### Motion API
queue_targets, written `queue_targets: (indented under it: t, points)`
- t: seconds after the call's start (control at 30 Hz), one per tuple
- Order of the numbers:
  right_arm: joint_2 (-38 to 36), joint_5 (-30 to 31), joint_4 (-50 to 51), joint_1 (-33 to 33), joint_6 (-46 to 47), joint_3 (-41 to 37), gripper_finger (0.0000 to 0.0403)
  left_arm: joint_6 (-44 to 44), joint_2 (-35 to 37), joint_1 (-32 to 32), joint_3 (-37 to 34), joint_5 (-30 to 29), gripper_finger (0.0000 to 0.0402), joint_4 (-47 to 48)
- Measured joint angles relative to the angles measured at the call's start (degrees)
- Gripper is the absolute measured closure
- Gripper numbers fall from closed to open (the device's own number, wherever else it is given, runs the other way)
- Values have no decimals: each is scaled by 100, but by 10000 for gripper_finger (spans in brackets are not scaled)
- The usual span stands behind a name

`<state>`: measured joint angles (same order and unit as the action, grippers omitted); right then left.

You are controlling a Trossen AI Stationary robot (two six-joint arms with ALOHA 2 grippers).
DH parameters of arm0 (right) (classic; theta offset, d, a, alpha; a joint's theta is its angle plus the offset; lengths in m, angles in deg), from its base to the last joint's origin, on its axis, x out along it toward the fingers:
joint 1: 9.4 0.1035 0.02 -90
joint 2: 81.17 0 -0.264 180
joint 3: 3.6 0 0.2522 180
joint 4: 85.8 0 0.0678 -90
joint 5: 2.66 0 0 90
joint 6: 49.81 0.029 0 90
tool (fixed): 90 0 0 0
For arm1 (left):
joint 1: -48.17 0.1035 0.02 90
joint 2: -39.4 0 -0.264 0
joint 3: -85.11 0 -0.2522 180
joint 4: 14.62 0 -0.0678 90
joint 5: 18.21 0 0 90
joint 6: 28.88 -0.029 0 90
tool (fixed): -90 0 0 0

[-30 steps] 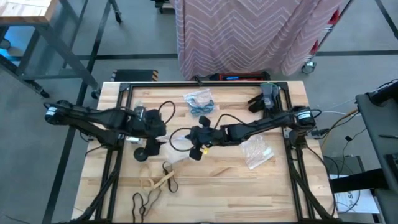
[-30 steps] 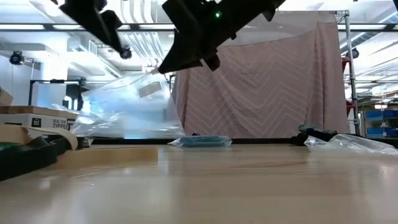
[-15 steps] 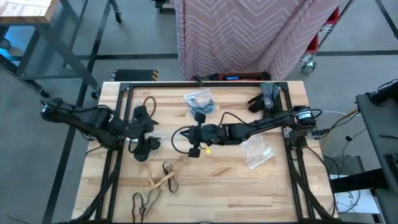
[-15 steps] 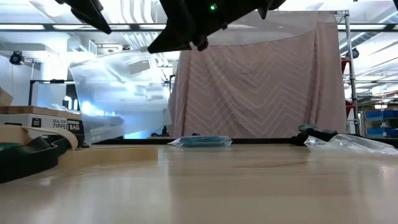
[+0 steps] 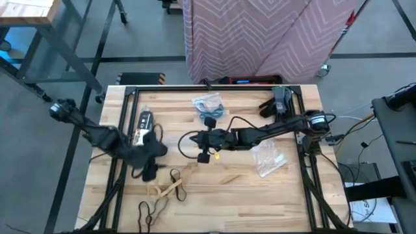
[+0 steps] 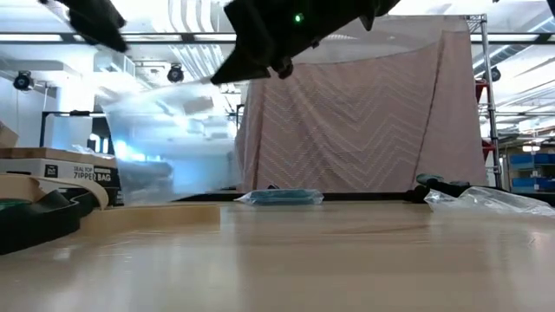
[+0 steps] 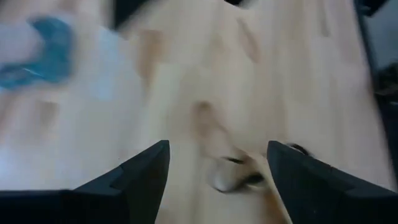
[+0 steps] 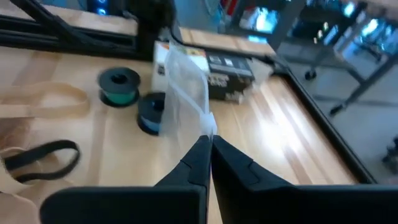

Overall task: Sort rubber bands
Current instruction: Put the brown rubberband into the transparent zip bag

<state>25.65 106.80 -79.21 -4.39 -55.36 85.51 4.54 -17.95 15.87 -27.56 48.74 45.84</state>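
Tan and black rubber bands (image 5: 170, 188) lie flat near the table's front edge, with another black one (image 5: 149, 211) beside them. They also show in the right wrist view as a tan band (image 8: 43, 99) and a black band (image 8: 40, 155). My left gripper (image 5: 148, 171) hovers open just behind them, and they blur below its fingers (image 7: 217, 180). At mid-table my right gripper (image 5: 198, 138) is shut on a clear plastic bag (image 6: 169, 143). Blue bands sit inside another clear bag (image 5: 209, 107) at the far side. My right gripper pinches the clear bag's upper edge (image 8: 208, 127) between its two shut fingertips. The fingers slant down from the table's right side. The bag hangs below them (image 6: 173, 165); whether its lower end touches the table I cannot tell.
A box of zipper bags (image 5: 142, 123) lies at the left, with a green tape roll (image 8: 119, 84) and a blue one (image 8: 151, 112) close by. A third clear bag (image 5: 266, 158) lies at the right, and dark gloves (image 5: 279, 101) at the far right corner.
My left gripper has swung from beside the bag at mid-table toward the near edge, ending by the rubber bands. The bag, earlier spread between both grippers, now hangs from my right gripper alone, which has rolled slightly.
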Motion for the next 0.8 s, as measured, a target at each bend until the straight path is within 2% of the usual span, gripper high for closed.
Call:
queue_targets:
  t: [0.2, 0.3, 0.53, 0.67, 0.8]
  points:
    - [1, 7, 249, -111, 109, -2, 403, 2321, -773, -1164, -152, 63, 122, -57]
    - [2, -9, 218, -104, 104, -2, 403, 3131, -1263, -1544, -165, 141, 100, -74]
    - [0, -11, 226, -104, 105, -2, 403, 3736, -2316, -1613, -163, 141, 74, -113]
    - [0, -17, 265, -91, 175, -2, 403, 3833, -2716, -1591, -173, 116, 88, -114]
    - [0, -56, 267, -91, 192, -2, 403, 3816, -2791, -1527, -249, 24, 115, -366]
